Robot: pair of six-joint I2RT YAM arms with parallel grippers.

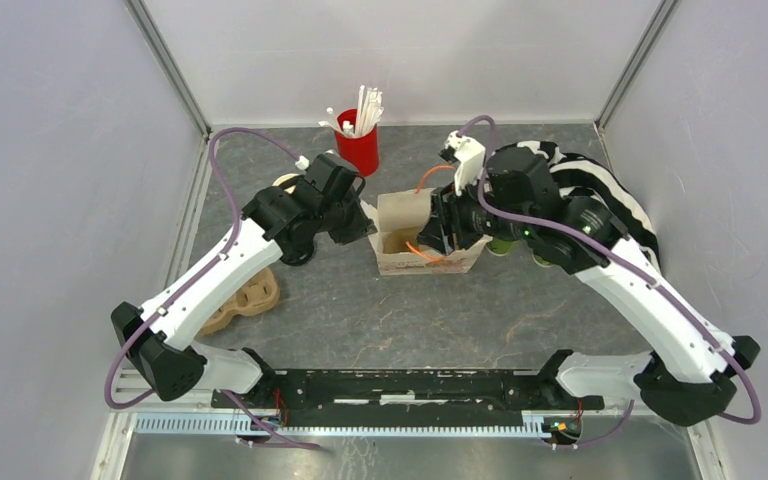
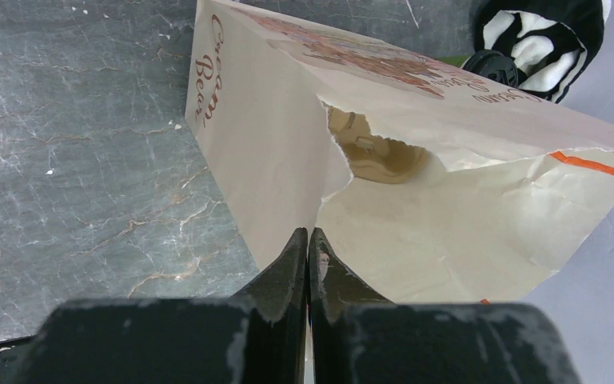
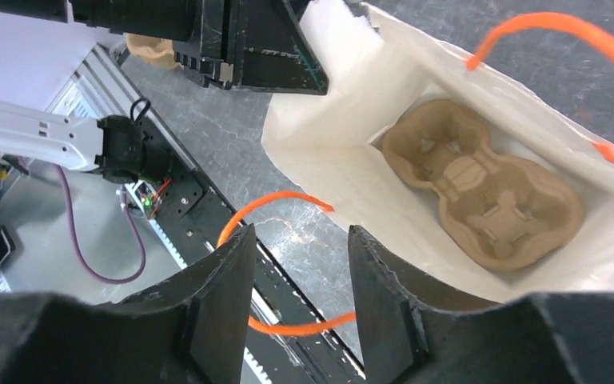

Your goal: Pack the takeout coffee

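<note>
A cream paper bag (image 1: 410, 240) with orange handles stands open mid-table. In it lies a brown pulp cup carrier (image 3: 488, 192) with nothing in it. My left gripper (image 2: 308, 232) is shut on the bag's left rim (image 2: 324, 200), next to a tear. My right gripper (image 3: 301, 232) hovers over the bag's near rim, jaws apart, and an orange handle loop (image 3: 288, 328) runs between the fingers without being pinched. The takeout coffee stays mostly hidden under my right arm. Only green slivers (image 1: 501, 246) and one black lid (image 2: 496, 66) show, right of the bag.
A red cup of white sticks (image 1: 358, 140) stands behind the bag. Spare pulp carriers (image 1: 245, 298) lie at the left beneath my left arm. A black-and-white striped cloth lies at the right beneath my right arm. Grey walls close in both sides.
</note>
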